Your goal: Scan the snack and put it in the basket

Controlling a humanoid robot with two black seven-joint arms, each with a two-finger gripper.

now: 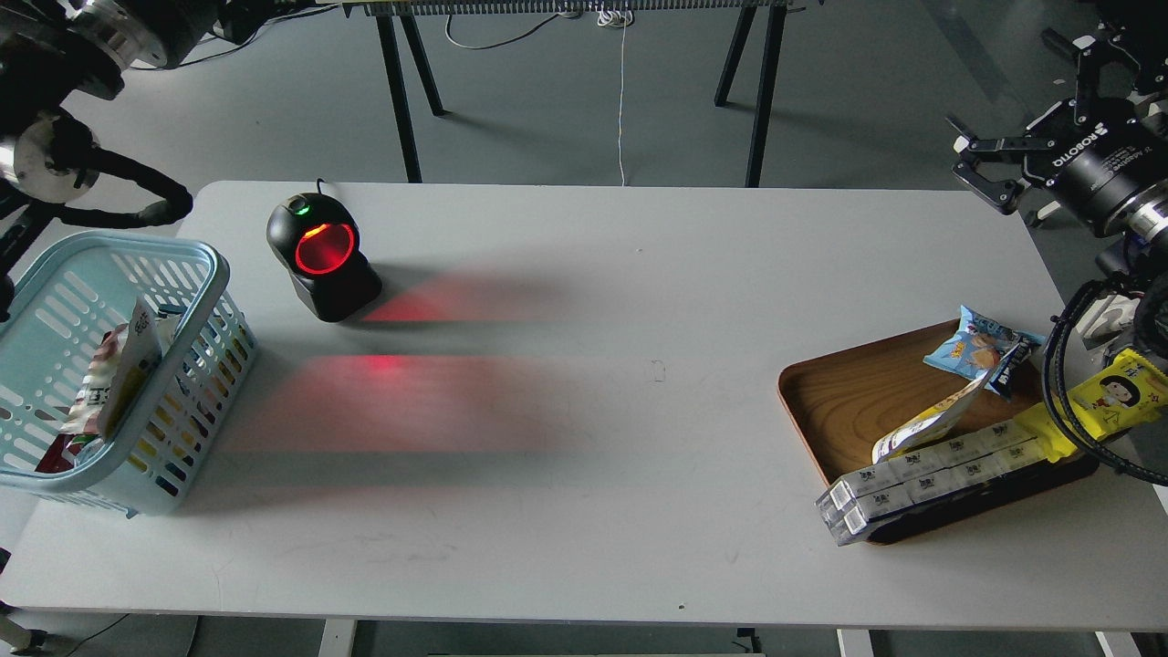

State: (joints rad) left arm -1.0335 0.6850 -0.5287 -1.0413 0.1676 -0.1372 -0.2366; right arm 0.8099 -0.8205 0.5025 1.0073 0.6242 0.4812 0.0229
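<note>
1. My right pincer [975, 169] hangs off the worktop's far right corner, above the floor, its dark fingers spread apart and holding nothing.
2. My left arm comes in at the upper left; its far end [164, 208] is out of view, and I cannot tell whether that pincer is open or closed.
3. Below the right pincer, a brown wooden tray [849, 401] sits at the worktop's right edge, near the front.
4. The snack [926, 424] lies tilted in the tray, its white printed side and a yellow edge showing, leaning toward the blue snack packet [976, 347] at the tray's far rim.
5. A long yellow pack [1109, 397] with a cartoon face overhangs the tray's right side, and two long clear boxes [922, 484] lie along its front rim, their ends jutting past it.
6. The light blue basket [196, 274] stands at the left edge and holds several packets [119, 374].
7. Just right of the basket's far corner a black scanner [321, 258] glows red, casting red patches on the white worktop [584, 319].
</note>
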